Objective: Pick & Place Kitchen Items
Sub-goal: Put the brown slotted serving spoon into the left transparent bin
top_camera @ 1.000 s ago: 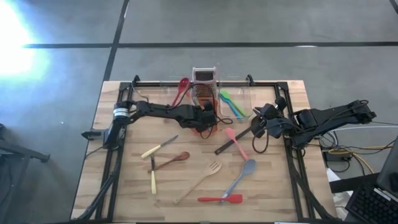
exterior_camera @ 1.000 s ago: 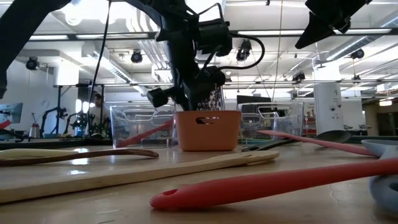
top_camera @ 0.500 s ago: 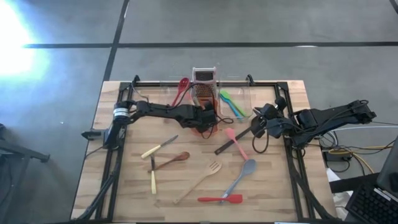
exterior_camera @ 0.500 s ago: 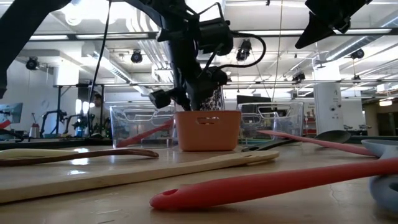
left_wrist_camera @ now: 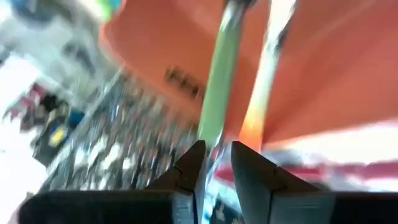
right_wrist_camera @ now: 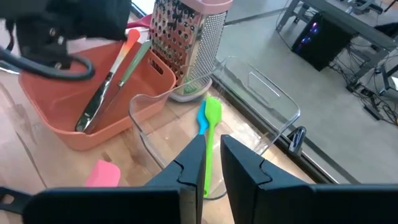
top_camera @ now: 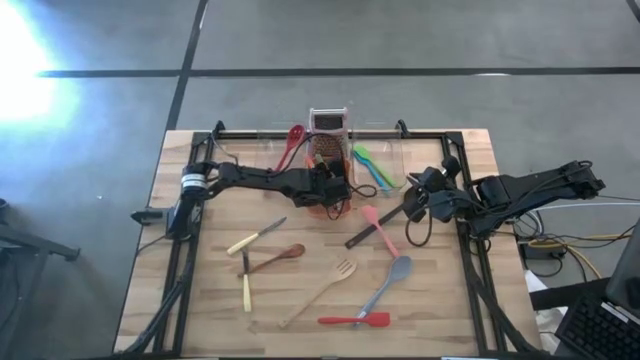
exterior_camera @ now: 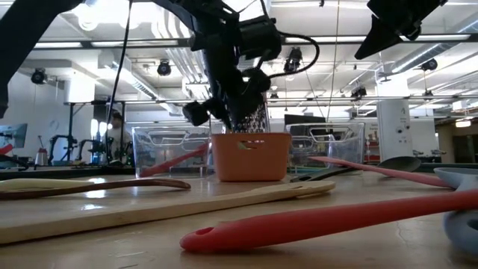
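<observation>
Left gripper (top_camera: 325, 183) over orange tub (right_wrist_camera: 62, 118), grater (right_wrist_camera: 189, 37) behind

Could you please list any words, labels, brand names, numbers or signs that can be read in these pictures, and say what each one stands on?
No text can be read in any view.
Orange tub: a small dark handle slot shows in its wall in the left wrist view, no lettering.
Box grater, clear tub, utensils and table: no lettering shows.
Room behind the table, low view: no legible signs.
</observation>
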Controlling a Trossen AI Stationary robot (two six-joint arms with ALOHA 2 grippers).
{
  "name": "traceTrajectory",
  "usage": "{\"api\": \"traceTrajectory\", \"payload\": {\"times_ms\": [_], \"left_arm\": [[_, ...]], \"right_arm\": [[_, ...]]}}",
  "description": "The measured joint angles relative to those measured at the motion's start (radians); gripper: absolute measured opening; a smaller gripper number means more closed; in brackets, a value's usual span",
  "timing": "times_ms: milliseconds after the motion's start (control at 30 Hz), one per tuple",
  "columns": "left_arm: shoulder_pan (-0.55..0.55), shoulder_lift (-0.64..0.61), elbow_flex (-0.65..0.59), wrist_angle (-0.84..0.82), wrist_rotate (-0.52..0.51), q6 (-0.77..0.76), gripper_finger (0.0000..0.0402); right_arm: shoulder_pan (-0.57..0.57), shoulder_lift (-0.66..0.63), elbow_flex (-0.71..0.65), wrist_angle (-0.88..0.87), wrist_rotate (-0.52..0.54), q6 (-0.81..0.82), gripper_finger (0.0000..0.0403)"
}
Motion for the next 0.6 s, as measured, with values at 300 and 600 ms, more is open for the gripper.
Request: {"api": "traceTrajectory", "payload": {"times_ms": [300,600], "left_arm": [[-0.029,-0.150,0.000,-0.118,0.010,-0.309,0.0075],[-0.069,-0.390,-0.008,-0.352,0.384,-0.889,0.0073]], "right_arm": [[0.000,-0.001,-0.002,-0.002,-0.042,0.004,0.0043],[0.000,-0.001,-0.002,0.005,-0.052,0.006,0.0043]]}}
